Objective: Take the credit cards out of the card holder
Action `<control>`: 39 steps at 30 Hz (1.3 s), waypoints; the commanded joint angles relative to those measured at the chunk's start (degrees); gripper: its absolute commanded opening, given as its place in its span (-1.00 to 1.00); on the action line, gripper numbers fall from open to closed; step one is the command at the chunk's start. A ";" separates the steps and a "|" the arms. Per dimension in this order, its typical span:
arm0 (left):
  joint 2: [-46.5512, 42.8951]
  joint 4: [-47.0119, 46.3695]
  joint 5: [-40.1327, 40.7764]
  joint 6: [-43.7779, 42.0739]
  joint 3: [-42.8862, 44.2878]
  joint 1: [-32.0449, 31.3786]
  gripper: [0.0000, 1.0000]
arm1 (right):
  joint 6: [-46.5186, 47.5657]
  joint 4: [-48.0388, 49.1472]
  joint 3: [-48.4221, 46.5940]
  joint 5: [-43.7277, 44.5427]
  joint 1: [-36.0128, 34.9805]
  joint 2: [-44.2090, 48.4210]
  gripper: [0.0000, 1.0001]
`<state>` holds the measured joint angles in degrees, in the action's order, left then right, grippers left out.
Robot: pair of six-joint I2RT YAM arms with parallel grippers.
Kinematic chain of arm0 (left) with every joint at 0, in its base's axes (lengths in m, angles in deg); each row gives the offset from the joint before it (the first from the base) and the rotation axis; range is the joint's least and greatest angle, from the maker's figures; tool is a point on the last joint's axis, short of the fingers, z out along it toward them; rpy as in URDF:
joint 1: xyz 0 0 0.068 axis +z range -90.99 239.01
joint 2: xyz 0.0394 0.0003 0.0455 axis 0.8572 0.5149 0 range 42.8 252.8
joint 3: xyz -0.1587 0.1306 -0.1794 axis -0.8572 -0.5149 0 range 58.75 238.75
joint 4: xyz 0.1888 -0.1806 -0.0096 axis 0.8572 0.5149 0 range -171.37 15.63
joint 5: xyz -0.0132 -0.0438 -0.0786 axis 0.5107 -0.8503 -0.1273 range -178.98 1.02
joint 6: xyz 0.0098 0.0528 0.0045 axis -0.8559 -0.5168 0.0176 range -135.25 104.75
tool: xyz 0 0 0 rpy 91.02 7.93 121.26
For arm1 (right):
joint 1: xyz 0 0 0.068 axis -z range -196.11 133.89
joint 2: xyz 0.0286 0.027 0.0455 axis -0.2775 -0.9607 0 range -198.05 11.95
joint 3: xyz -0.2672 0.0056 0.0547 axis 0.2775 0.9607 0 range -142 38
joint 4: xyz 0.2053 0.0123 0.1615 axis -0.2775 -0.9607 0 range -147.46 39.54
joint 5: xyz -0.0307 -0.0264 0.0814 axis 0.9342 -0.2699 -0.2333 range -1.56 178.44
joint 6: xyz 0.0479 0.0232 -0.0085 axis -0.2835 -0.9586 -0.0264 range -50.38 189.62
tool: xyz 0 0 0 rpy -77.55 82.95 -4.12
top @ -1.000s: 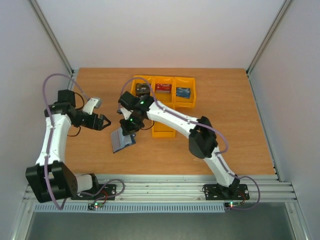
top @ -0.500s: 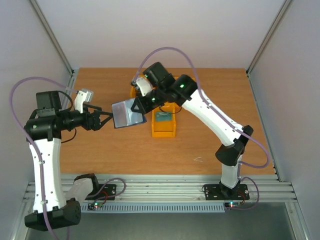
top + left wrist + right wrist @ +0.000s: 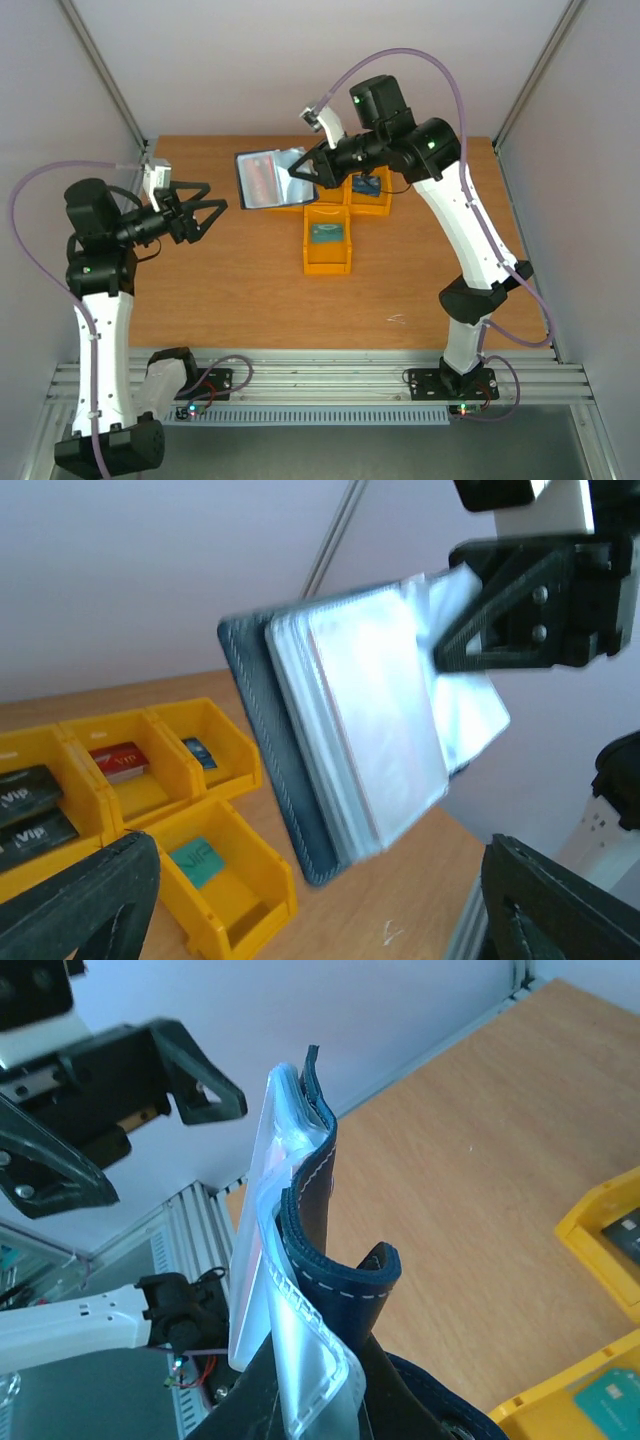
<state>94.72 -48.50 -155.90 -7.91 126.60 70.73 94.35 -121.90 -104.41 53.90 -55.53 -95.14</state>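
**Fig.** Card holder (image 3: 268, 178) held open in the air, up and left of the yellow bins (image 3: 328, 267), partly hiding the leftmost bin. The right tool (image 3: 303, 172) is clamped on its right edge. Sleeve contents are blurred. The left tool (image 3: 200, 212), spread wide and empty, hangs well left of the bins over bare desk (image 3: 250, 290).

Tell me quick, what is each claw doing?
Left claw: open, holding nothing.
Right claw: shut on the card holder.
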 commanded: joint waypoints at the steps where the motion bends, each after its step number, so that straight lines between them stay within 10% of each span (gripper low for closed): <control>1: -2.26 -31.39 -1.51 17.35 -9.08 -2.51 0.78 | 4.53 1.71 -1.48 -6.57 2.32 0.78 -0.98; 14: 9.07 -40.32 -8.60 15.90 -7.03 -10.44 0.80 | 5.13 6.06 -1.95 -14.23 3.44 -1.09 -0.98; 18: 8.47 -41.34 -8.36 14.97 -8.51 -15.46 0.28 | 2.62 6.93 -1.91 -13.52 3.46 -1.93 -0.98; 23: 6.00 -41.90 -6.07 14.56 -10.25 -18.22 -0.94 | 3.32 4.82 -1.69 -13.12 3.46 -1.75 -0.98; 28: 3.14 -39.98 1.53 15.16 -11.45 -18.49 -0.99 | 2.62 4.54 1.55 -9.00 3.47 -0.34 -0.95; 34: 0.64 -22.28 15.26 2.38 -10.97 -20.34 -1.00 | 4.46 -0.40 1.47 9.39 3.46 0.58 0.52; 39: 0.45 -20.09 18.77 -3.54 -11.37 -22.83 -1.00 | 8.02 -0.61 1.64 18.41 -0.60 2.37 0.64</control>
<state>95.96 -71.43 -142.48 -3.89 114.99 49.49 98.52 -120.98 -102.82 60.74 -52.67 -96.25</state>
